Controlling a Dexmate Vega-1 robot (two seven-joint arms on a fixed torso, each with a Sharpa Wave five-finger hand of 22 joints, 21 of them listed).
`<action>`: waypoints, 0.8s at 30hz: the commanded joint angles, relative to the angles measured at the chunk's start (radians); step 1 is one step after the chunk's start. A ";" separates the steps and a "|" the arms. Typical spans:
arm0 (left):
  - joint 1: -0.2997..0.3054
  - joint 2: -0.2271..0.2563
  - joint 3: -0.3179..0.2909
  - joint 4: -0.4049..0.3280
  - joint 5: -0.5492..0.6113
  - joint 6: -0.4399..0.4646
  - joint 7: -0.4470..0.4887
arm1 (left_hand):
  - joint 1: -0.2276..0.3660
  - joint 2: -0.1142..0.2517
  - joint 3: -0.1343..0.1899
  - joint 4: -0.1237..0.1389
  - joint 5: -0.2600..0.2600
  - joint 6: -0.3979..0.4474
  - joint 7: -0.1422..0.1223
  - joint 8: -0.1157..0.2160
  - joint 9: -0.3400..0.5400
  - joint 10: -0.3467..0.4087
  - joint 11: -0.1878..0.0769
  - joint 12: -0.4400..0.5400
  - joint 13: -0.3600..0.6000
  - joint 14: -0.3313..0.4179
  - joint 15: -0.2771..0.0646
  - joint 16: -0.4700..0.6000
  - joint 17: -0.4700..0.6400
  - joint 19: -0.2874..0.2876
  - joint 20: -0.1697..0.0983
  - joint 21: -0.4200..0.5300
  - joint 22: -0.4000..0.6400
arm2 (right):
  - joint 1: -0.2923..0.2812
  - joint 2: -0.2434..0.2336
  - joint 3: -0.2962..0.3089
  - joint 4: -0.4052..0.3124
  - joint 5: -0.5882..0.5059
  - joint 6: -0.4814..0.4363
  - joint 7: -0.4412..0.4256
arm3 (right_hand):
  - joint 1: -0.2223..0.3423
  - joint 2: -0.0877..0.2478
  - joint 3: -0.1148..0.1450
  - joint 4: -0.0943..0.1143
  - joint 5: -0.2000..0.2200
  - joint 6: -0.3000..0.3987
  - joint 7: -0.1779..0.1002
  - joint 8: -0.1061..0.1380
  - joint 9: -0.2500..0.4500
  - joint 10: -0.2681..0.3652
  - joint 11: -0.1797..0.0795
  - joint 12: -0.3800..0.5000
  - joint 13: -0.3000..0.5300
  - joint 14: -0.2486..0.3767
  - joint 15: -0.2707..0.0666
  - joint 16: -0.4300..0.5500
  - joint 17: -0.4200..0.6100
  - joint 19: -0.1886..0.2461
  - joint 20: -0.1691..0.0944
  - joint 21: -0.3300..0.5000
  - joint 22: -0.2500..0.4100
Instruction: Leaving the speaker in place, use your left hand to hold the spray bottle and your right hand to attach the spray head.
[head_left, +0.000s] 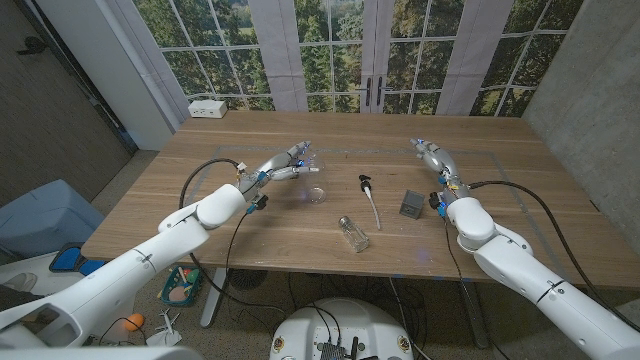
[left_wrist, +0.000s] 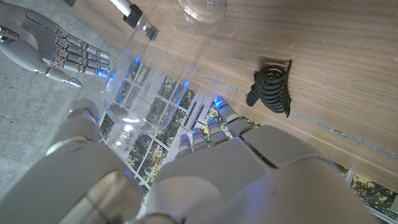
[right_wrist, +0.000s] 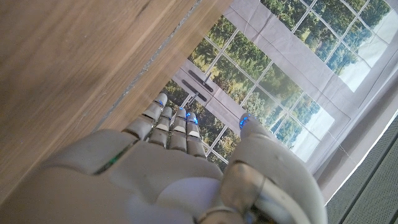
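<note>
My left hand (head_left: 283, 166) is open around a clear plastic spray bottle (head_left: 309, 167) standing on the table, left of centre. In the left wrist view the spray bottle (left_wrist: 140, 74) sits between my thumb and fingers (left_wrist: 205, 130), its neck pointing toward the hand. The spray head (head_left: 368, 195), a black cap with a white tube, lies on the wood near the middle; the spray head (left_wrist: 129, 11) lies to the right of the bottle. My right hand (head_left: 436, 158) hovers open over the right side, holding nothing. A small dark speaker (head_left: 411, 204) stands in front of it.
A glass jar (head_left: 352, 233) with a metal cap lies near the front edge. A black hair claw (left_wrist: 272, 87) lies on the wood by my left hand. A white box (head_left: 207, 108) sits at the far left corner.
</note>
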 joint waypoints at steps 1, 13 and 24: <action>-0.023 -0.010 0.029 0.002 0.005 0.039 -0.051 | 0.028 -0.002 -0.005 -0.001 0.006 0.018 -0.003 0.013 0.004 0.021 -0.005 0.010 0.004 0.021 -0.052 0.005 0.002 0.022 -0.001 -0.003 0.006 | -0.018 -0.002 0.011 -0.017 -0.008 -0.003 -0.008 | -0.004 -0.001 0.000 -0.009 -0.002 0.005 0.000 -0.006 0.002 0.013 0.001 -0.003 0.006 0.004 0.000 -0.002 0.000 0.006 -0.003 -0.004 0.006; -0.047 -0.020 0.059 0.010 -0.015 0.076 -0.103 | 0.161 0.046 -0.006 0.013 0.005 0.176 0.002 0.063 0.004 0.162 -0.064 0.024 0.003 0.121 -0.075 0.004 0.000 0.095 0.016 -0.015 0.008 | -0.008 -0.001 0.010 -0.013 -0.016 -0.011 -0.004 | -0.008 -0.001 -0.001 -0.013 -0.003 0.007 0.001 -0.009 0.002 0.013 0.002 -0.006 0.006 0.003 0.000 -0.003 -0.001 0.007 -0.002 -0.007 0.006; 0.005 -0.037 0.031 -0.030 0.001 0.136 0.027 | 0.361 0.217 0.048 0.000 -0.031 0.572 0.043 0.148 0.007 0.502 -0.043 0.047 0.002 0.323 -0.098 0.004 -0.004 0.226 0.020 -0.016 0.012 | 0.011 -0.024 -0.023 -0.090 -0.090 -0.154 -0.039 | -0.002 0.000 0.003 -0.029 0.000 0.011 -0.006 -0.012 0.002 0.019 -0.007 -0.007 0.006 0.018 0.007 0.002 -0.005 0.014 0.018 -0.010 0.007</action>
